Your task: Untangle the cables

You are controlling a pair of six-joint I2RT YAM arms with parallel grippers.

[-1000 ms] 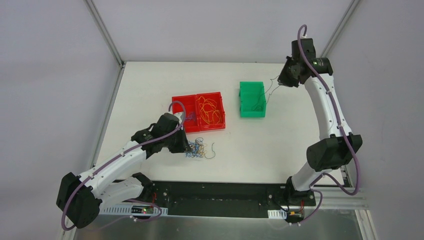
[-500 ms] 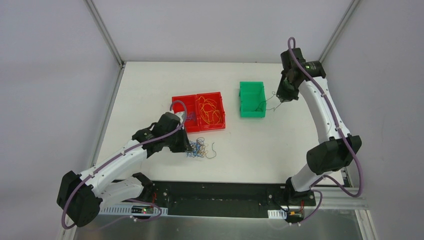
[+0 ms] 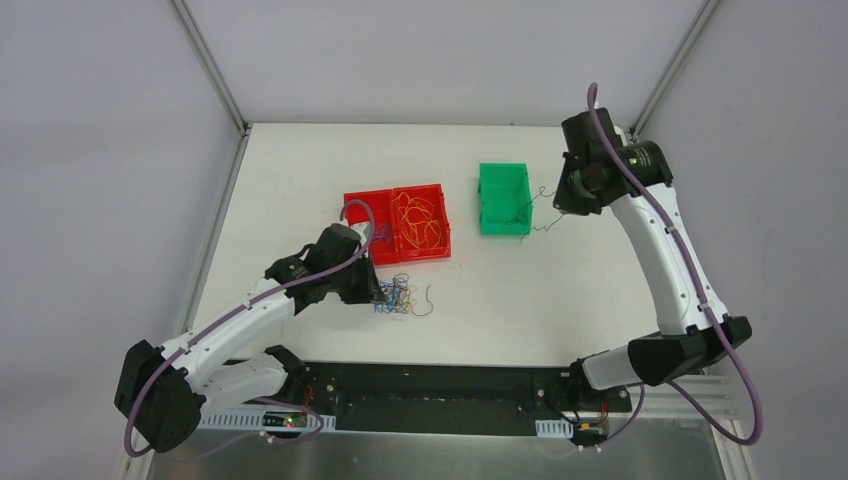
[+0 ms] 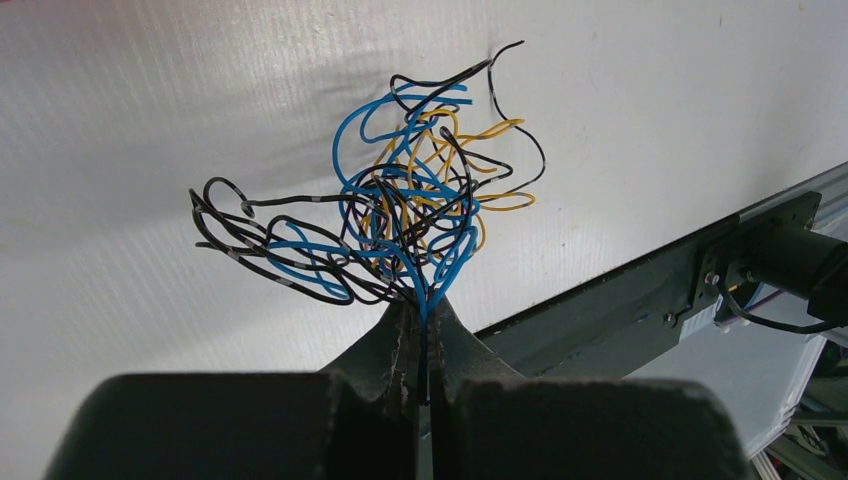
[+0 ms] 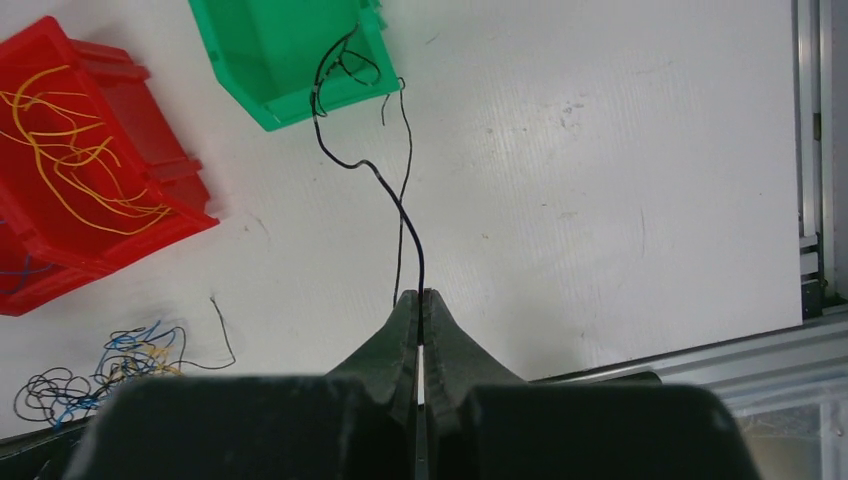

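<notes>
A loose tangle of blue, black and orange-yellow cables (image 3: 398, 297) (image 4: 400, 215) lies on the white table in front of the red bin. My left gripper (image 3: 379, 293) (image 4: 424, 305) is shut on blue strands at the tangle's near edge. My right gripper (image 3: 563, 208) (image 5: 420, 295) is shut on a thin black cable (image 5: 370, 170) (image 3: 535, 215). That cable runs from the jaws to the green bin (image 3: 485, 200) (image 5: 250, 50), and its curled far end hangs over the bin's rim.
A red two-compartment bin (image 3: 350, 200) (image 5: 170, 190) holds orange-yellow wires (image 3: 418, 220) on its right side. One black strand (image 3: 428, 300) lies just right of the tangle. A black frame rail (image 3: 440, 385) runs along the table's near edge.
My right gripper has moved toward the near side beside the green bin, carrying the black cable. The left arm and the tangle have barely moved.
</notes>
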